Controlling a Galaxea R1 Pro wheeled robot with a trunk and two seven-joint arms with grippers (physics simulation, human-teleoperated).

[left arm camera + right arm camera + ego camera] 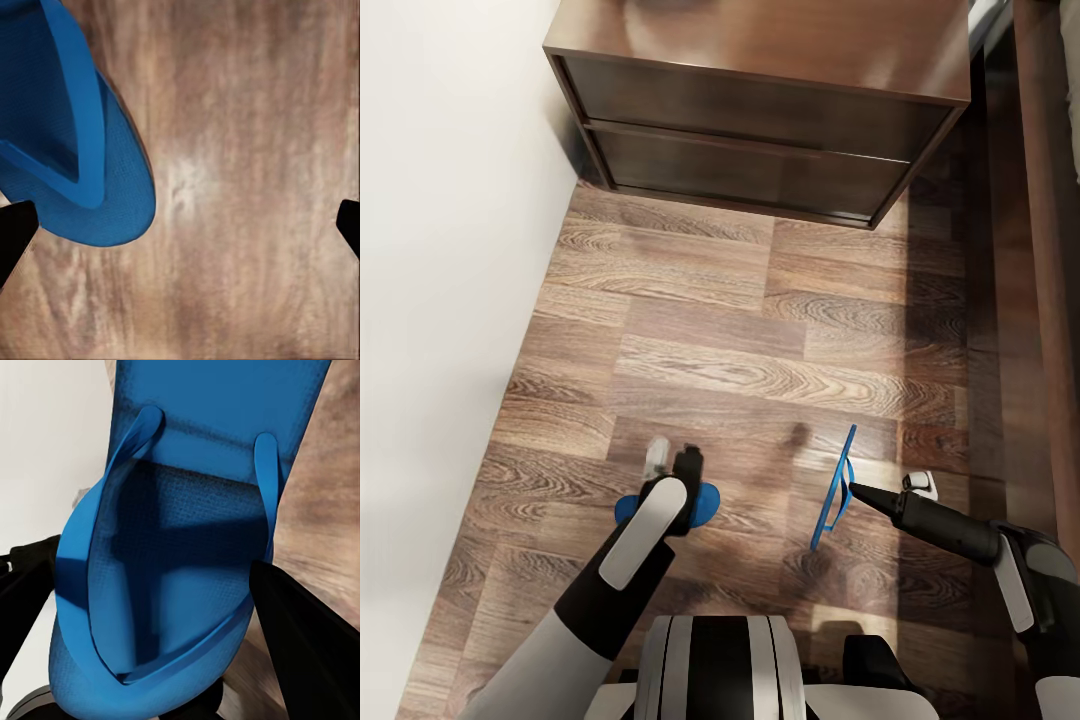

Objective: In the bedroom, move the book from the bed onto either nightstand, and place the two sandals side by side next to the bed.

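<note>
Two sandals on show: one flat on floor (760, 330) under left gripper (672, 462), jaws apart — other sandal (834, 500) on edge, clamped by right gripper (857, 490), near bed frame (1050, 300), for pairing.

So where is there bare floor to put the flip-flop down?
The wood floor is bare between the nightstand and both arms, from the white wall across to the bed frame. It is crowded close in, where one sandal lies under the left gripper and the right gripper holds the other sandal on edge.
</note>
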